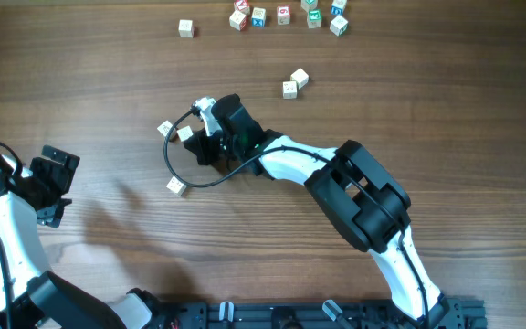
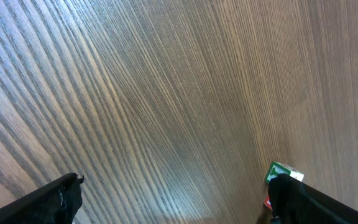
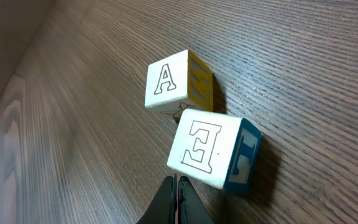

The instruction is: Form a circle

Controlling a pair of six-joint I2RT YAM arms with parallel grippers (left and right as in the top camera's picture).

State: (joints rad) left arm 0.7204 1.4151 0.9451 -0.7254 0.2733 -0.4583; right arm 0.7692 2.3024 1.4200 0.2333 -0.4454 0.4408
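circle cubes (image 3: 199,149) show letters from the right wrist; right fingers (image 3: 166,205) pressed together, left fingers (image 2: 48,202) spread.

1. Two arms stand at the one wooden worktop (image 1: 108,73): the left arm (image 1: 3,228) and the right arm (image 1: 354,192).
2. Two tools, one per arm: the left tool (image 1: 55,187) and the right tool (image 1: 199,144).
3. Three pale cubes lie around the right tool: the first cube (image 1: 165,129), the second cube (image 1: 186,134) and the third cube (image 1: 176,186).
4. Two cubes form the middle pair (image 1: 294,83).
5. One lone cube (image 1: 185,28) sits apart.
6. About eight cubes make up the far cluster (image 1: 283,15); the frame edge cuts some, so the count is unsure.
7. The right wrist view shows two cubes: the A cube (image 3: 166,81) and the E cube (image 3: 201,149).
8. The left wrist view shows one green-faced cube (image 2: 283,173).
9. One black cable (image 1: 176,169) loops.
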